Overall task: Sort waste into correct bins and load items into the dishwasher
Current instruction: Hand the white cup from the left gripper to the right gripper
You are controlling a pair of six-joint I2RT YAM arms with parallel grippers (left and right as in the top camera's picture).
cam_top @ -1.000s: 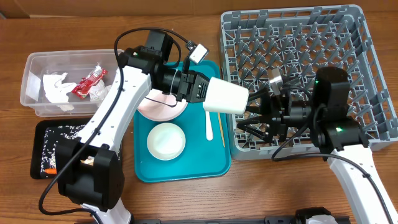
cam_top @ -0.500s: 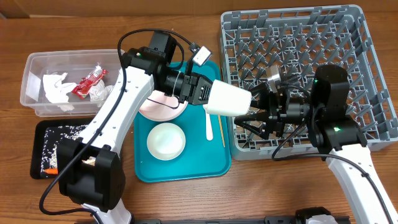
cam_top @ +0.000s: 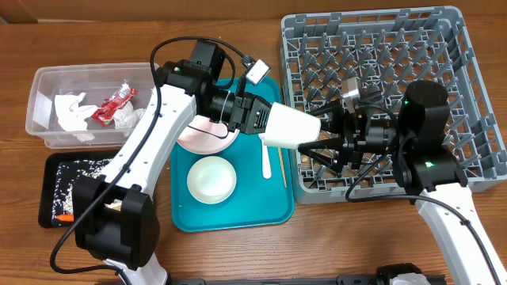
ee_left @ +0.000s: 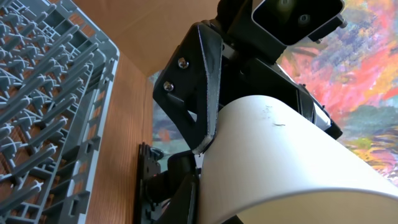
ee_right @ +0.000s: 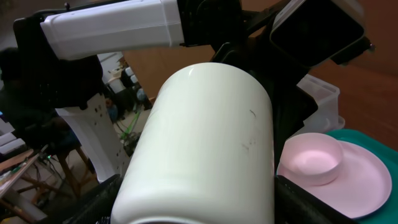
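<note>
My left gripper (cam_top: 260, 120) is shut on the rim of a white cup (cam_top: 290, 127). It holds the cup on its side in the air, between the teal tray and the grey dish rack (cam_top: 475, 63). My right gripper (cam_top: 323, 140) is open, with one finger on each side of the cup's base end. In the right wrist view the cup (ee_right: 205, 137) fills the middle between the black fingers (ee_right: 199, 208). In the left wrist view the cup (ee_left: 292, 155) hides most of my left jaws (ee_left: 249, 208).
The teal tray (cam_top: 238, 215) holds a pink plate (cam_top: 198, 138), a white bowl (cam_top: 211, 178), a white fork (cam_top: 266, 158) and a chopstick (cam_top: 282, 165). A clear tub (cam_top: 43, 91) holds napkins (cam_top: 71, 111) and a red wrapper (cam_top: 111, 104). A black tray (cam_top: 55, 170) holds rice and a carrot (cam_top: 65, 215).
My left gripper has held the cup almost still. My right gripper has barely moved, and its open fingers still straddle the cup's base end.
</note>
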